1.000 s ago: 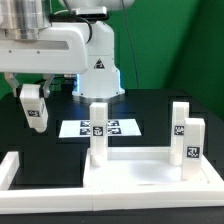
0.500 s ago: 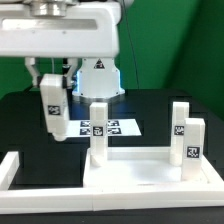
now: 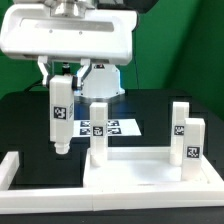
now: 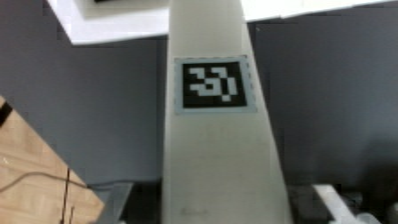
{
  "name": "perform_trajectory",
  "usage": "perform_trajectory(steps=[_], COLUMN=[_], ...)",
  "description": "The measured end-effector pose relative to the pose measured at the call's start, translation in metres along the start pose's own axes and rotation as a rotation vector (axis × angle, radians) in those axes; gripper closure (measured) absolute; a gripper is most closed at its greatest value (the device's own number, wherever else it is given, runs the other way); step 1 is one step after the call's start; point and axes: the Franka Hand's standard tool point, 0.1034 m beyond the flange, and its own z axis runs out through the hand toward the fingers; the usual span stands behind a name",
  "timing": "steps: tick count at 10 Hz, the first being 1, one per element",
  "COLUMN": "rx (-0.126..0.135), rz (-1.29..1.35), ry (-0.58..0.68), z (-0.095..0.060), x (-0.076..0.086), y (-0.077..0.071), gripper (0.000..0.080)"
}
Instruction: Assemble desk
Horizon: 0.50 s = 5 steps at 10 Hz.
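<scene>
Three leg posts look already fitted, standing upright on the desk panel (image 3: 150, 165) w/ its rimmed edge: one at its left-far corner (image 3: 99, 135), two at the right, (image 3: 178, 122) farther and (image 3: 191, 143) nearer. So approx. three of four legs done, judging by what shows; the near-left corner is visible and empty.

The fourth leg (image 3: 61, 115) is in the air, held vertical by the gripper (image 3: 62, 76), jaws clamped on its upper end. It hangs left of the panel, just beside the left-far post but apart from it, lower end above the black table (image 3: 25, 125). Left to do, prob.: carry it over the free corner hole, seat it, twist in.

Looks: white plastic square post, black-and-white tag on its face; wrist view shows the same long white face and tag (image 4: 217, 84) close up, running away from the camera.

The marker board (image 3: 120, 127) lies flat behind the panel. An L-shaped border bar (image 3: 12, 168) sits at the near left.
</scene>
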Motion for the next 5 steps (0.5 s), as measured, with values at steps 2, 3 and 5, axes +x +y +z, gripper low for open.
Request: perform_trajectory(steps=[2, 3, 5], rx=[0.026, 0.035, 0.043], rz=[0.014, 0.003, 0.005], ry=[0.017, 0.014, -0.004], z=[-0.001, 0.000, 0.001], x=[-0.001, -0.005, -0.008], y=[-0.015, -0.025, -0.031], gripper=[0.0509, 0.0509, 0.0509])
